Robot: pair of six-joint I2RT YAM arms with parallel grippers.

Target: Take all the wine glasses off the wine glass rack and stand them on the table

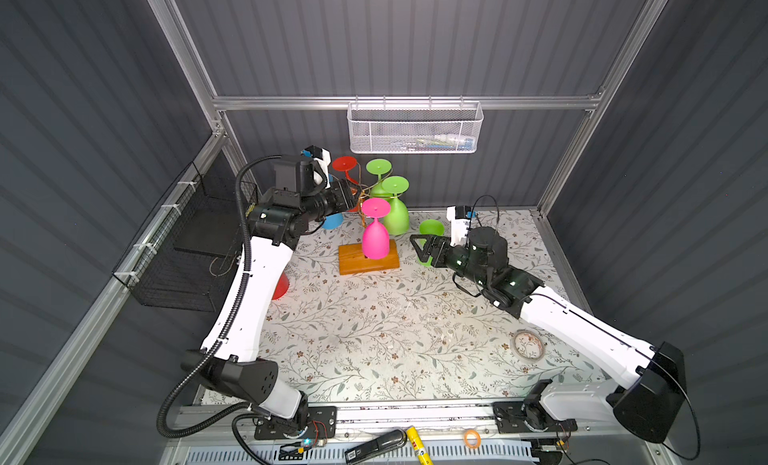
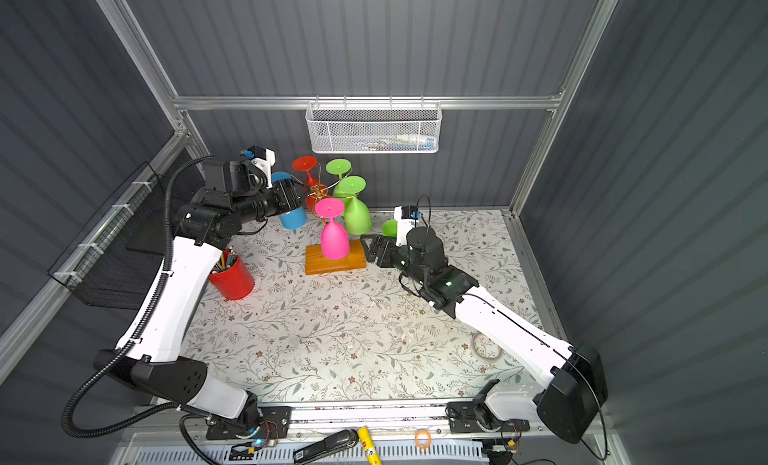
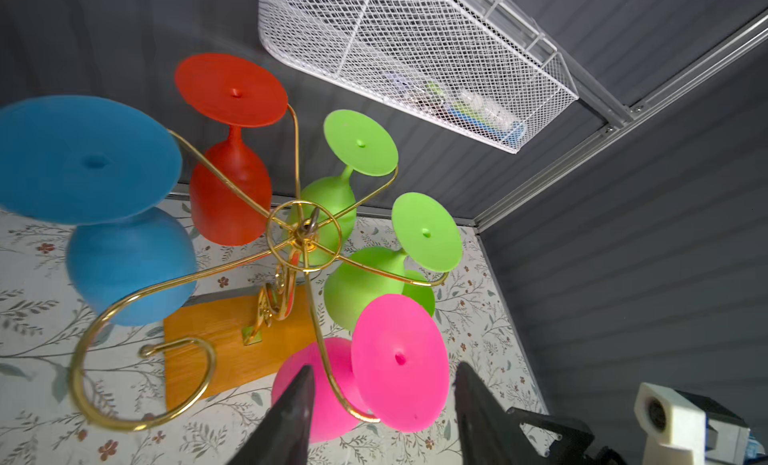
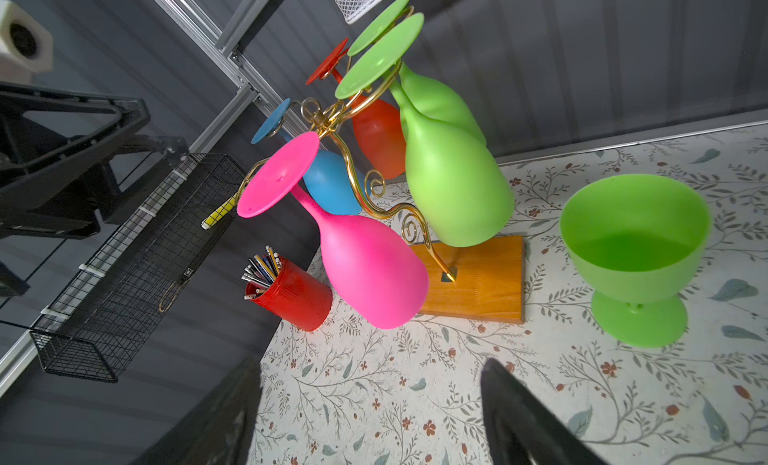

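Observation:
The wine glass rack (image 1: 368,259) (image 2: 334,261) is gold wire on an orange wooden base, at the back middle. Hanging upside down from it are a pink wine glass (image 1: 375,242) (image 3: 399,359) (image 4: 365,267), a blue one (image 2: 293,220) (image 3: 83,159), a red one (image 1: 344,164) and two green ones (image 1: 395,218). My left gripper (image 1: 351,197) (image 3: 384,367) is raised at the rack's top, left of the pink foot. It is open, with a finger showing on either side of the pink glass and no contact seen. My right gripper (image 1: 417,249) (image 4: 370,363) is open and empty, raised to the right of the base.
A green glass (image 1: 431,227) (image 4: 636,234) stands upright on the table beside my right gripper. A red pencil cup (image 2: 232,280) sits under my left arm. A black wire basket (image 1: 187,251) hangs on the left wall and a white mesh basket (image 1: 415,128) on the back wall. A tape roll (image 1: 528,344) lies front right.

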